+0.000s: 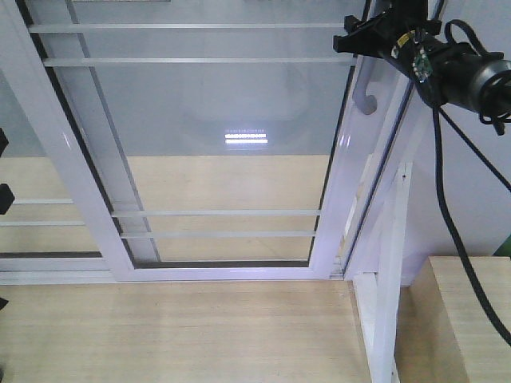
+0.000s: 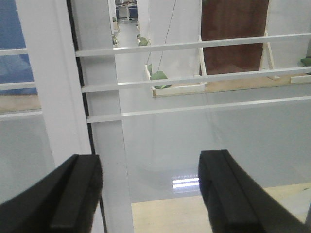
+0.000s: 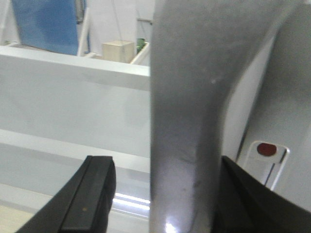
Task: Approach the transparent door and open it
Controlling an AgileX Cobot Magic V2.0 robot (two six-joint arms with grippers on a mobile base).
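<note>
Straddles curved grey pull handle [image 3: 189, 97] with right tool [image 3: 163, 194], jaws apart, unclamped, ready for sideways pull; holds left tool [image 2: 150, 194] apart, idle; tall white-framed transparent sliding door [image 1: 335, 191] directly ahead.

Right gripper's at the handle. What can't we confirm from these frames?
- Front view: the top of the handle is hidden behind the right gripper and cut off by the upper edge.
- Right wrist view: the handle covers the inner face of one finger, so contact there is unclear.
- Right wrist view: the red mark is too blurred to identify.
</note>
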